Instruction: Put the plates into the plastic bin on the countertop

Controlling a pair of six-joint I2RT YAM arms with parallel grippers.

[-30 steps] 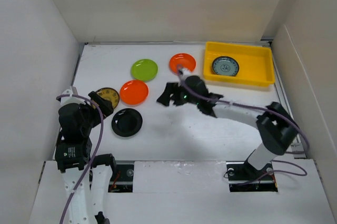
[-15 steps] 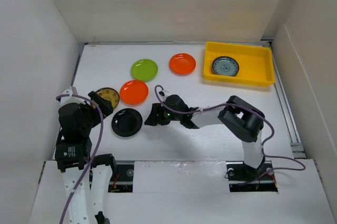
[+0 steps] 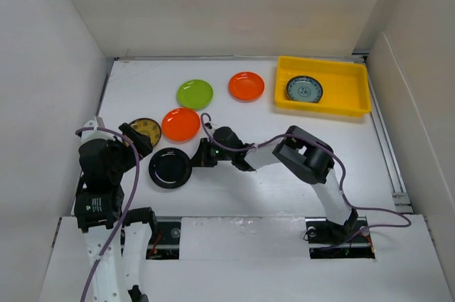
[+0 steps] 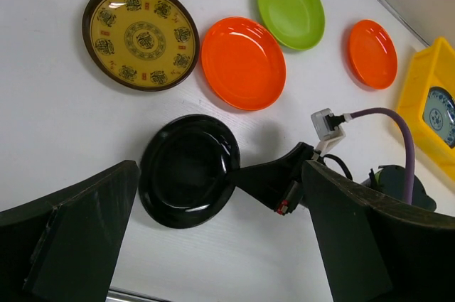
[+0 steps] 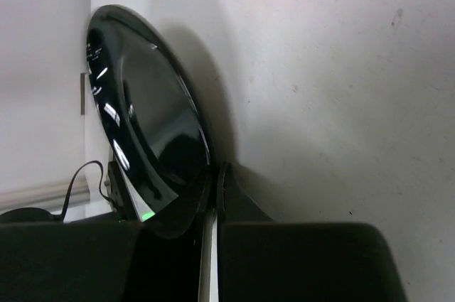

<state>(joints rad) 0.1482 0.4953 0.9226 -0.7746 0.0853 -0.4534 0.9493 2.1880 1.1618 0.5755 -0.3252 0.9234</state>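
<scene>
The right pincer (image 3: 200, 157), at the end of an arm stretched low across the white tabletop (image 3: 242, 192), met the right-hand rim of the glossy black round plate (image 3: 170, 168). That plate sat near the front left, well apart from the shallow rectangular bright yellow plastic bin (image 3: 345, 89) in the far right corner. Seen from the wrist, the two fingers were narrowed to a slit with the plate's thin lip running into it, so I took it for a pinch on the rim and the step in hand for the pickup of this plate. The left pincer (image 4: 220, 165) hung wide apart with nothing in it. A blue-patterned plate (image 3: 304, 89) lay in the bin; out on the tabletop were a smooth orange plate (image 3: 180, 124) just behind the black one, a second orange plate (image 3: 246, 86) nearer the bin, a lime-green plate (image 3: 195, 94) and a brown-rimmed gold-patterned plate (image 4: 139, 34) at the left. All looked hard, slick and shallow, catching the light. To my eye the next move called for a firm hold on that slippery lip, a clean lift, then a carry rightward and back over the bin's low wall.
</scene>
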